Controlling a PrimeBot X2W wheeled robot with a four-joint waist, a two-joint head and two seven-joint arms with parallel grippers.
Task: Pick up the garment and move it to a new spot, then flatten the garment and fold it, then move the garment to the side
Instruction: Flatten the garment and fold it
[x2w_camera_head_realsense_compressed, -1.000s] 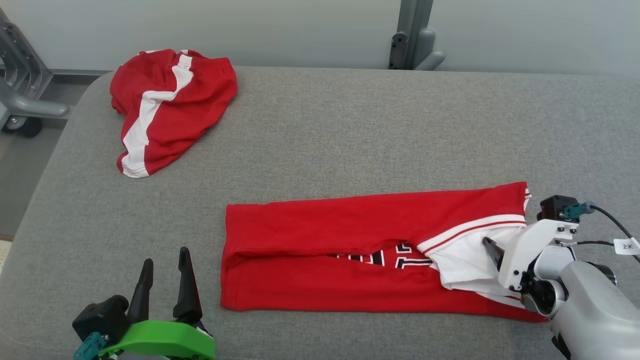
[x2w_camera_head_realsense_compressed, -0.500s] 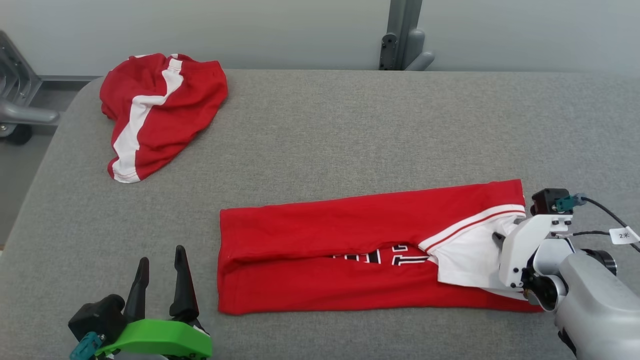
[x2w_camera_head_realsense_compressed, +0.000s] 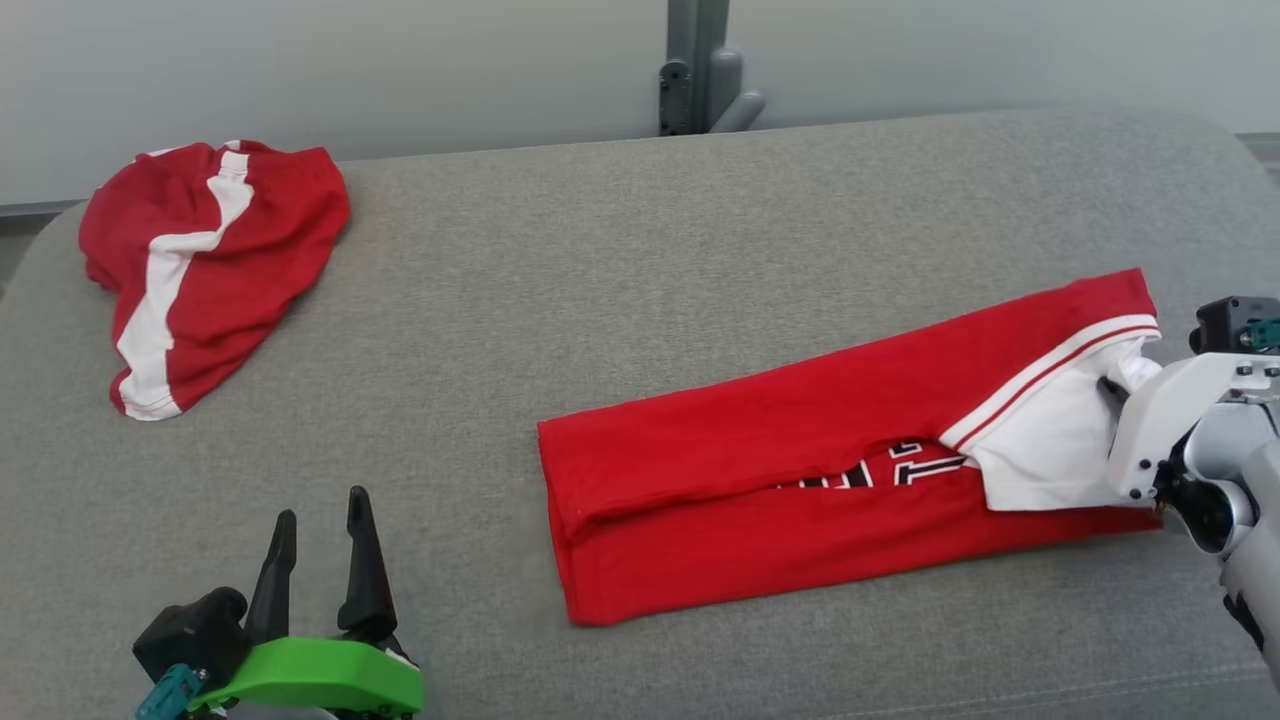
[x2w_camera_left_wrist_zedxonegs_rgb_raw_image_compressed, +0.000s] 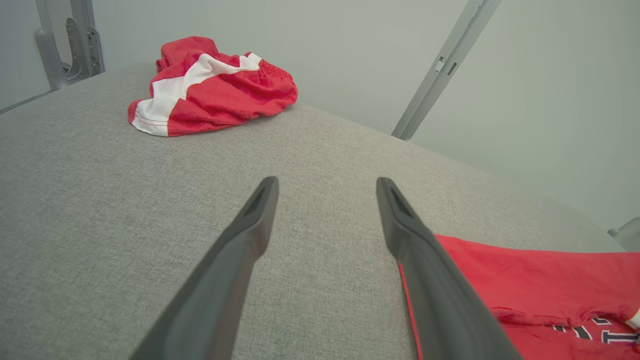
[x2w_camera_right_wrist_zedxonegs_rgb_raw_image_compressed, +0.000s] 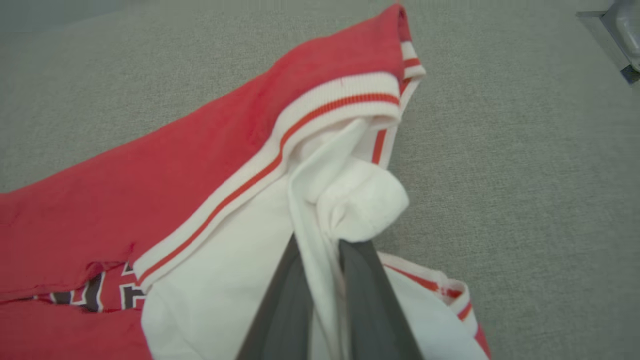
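Observation:
A long folded red garment (x2w_camera_head_realsense_compressed: 760, 470) with a white sleeve and black-and-white lettering lies slanted on the grey padded table (x2w_camera_head_realsense_compressed: 620, 260). At its right end my right gripper (x2w_camera_head_realsense_compressed: 1112, 392) is shut on a bunch of the white sleeve fabric. The right wrist view shows the white cloth pinched between the fingers of that gripper (x2w_camera_right_wrist_zedxonegs_rgb_raw_image_compressed: 320, 246), below the striped cuff. My left gripper (x2w_camera_head_realsense_compressed: 320, 510) stands open at the lower left, nothing between its fingers. In the left wrist view, the left gripper (x2w_camera_left_wrist_zedxonegs_rgb_raw_image_compressed: 325, 186) hovers over bare table, just left of the garment's (x2w_camera_left_wrist_zedxonegs_rgb_raw_image_compressed: 525, 285) end.
A second red garment with a white stripe (x2w_camera_head_realsense_compressed: 210, 260) lies crumpled at the table's far left corner, also visible in the left wrist view (x2w_camera_left_wrist_zedxonegs_rgb_raw_image_compressed: 215, 85). A grey metal post (x2w_camera_head_realsense_compressed: 692, 70) stands behind the table's back edge. The table's right edge curves down near my right arm.
The head camera has turned, shifting the picture left. The right gripper has dragged the red garment to the right and swung its right end away from me. The left gripper has moved a little to the right.

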